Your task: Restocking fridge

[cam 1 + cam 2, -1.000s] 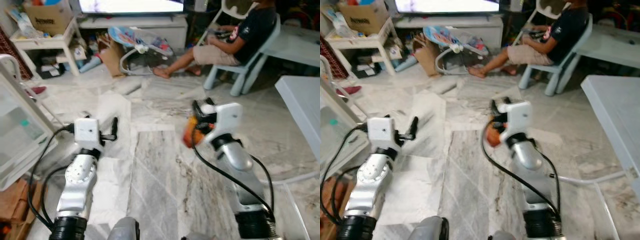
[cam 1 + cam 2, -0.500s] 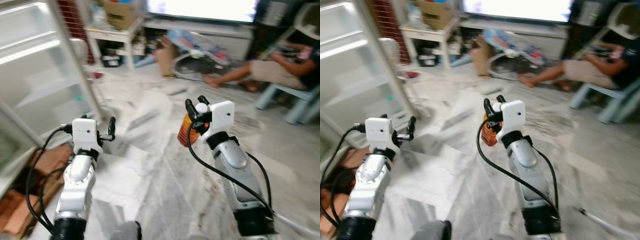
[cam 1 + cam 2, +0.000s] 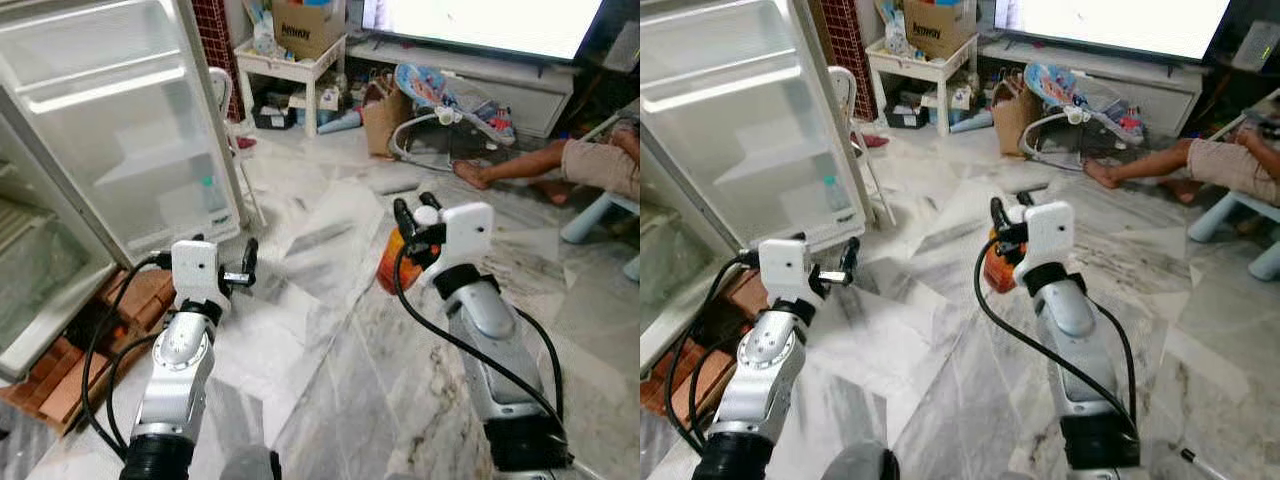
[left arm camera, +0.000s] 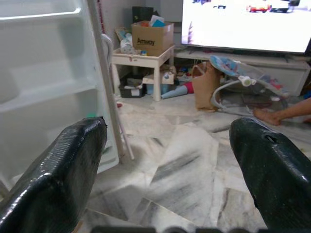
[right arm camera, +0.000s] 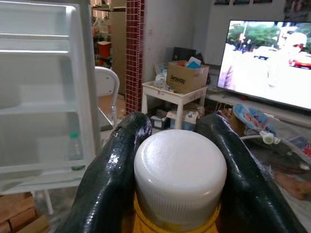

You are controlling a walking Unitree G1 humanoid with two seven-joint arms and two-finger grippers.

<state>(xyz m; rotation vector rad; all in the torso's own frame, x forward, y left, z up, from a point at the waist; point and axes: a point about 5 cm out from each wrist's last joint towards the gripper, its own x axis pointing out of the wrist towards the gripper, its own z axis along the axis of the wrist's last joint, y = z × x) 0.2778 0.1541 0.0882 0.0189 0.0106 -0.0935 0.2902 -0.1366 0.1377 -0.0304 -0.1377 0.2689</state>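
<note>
Right wrist view — bottle (image 5: 180, 177) clamped between right pincer (image 5: 181, 170) fingers.

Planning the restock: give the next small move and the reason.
Probably keep turning and stepping left toward the open fridge door: the right gripper grips an orange bottle with a white cap, while the door's shelves are out of reach. The left gripper is open.
</note>
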